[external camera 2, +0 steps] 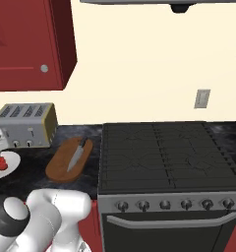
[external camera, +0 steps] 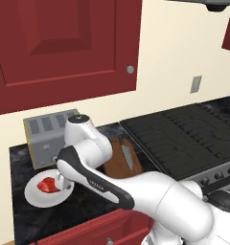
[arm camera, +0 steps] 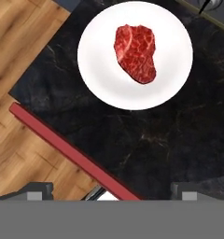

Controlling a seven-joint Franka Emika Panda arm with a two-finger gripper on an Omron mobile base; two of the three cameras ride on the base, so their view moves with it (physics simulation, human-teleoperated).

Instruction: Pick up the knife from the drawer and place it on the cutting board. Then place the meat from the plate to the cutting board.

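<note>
White arm segments [external camera: 136,191] fill the lower right of the left base view, rising from the base and bending back toward the lower left of that frame. Just beyond them, along the bottom edge, runs the dark-red drawer [external camera: 93,229] front under the black marbled tabletop [external camera: 21,162]; in the hand view the same red edge [arm camera: 72,154] crosses diagonally, with wooden floor [arm camera: 20,56] to its left. At the lower left of the left base view sits the white plate [external camera: 33,196] carrying the meat [external camera: 48,185], and the end effector [external camera: 62,181] hangs above the plate's right side, its tips hidden from this side by the wrist. In the hand view the two dark fingertips [arm camera: 37,190] stand far apart at the bottom corners with nothing between them, so the end effector is open, and the plate [arm camera: 179,51] with the meat [arm camera: 136,52] lies in the upper middle. Farther in, at the centre of the left base view, the cutting board [external camera: 118,165] lies on the tabletop with the knife [external camera: 127,155] resting on it; in the right base view the board [external camera 2: 61,170] and knife [external camera 2: 75,155] appear left of centre, just beside the stove [external camera 2: 164,157]. Behind the plate, a silver toaster [external camera: 45,136] stands against the cream wall, and red wall cabinets [external camera: 64,48] hang above it.
</note>
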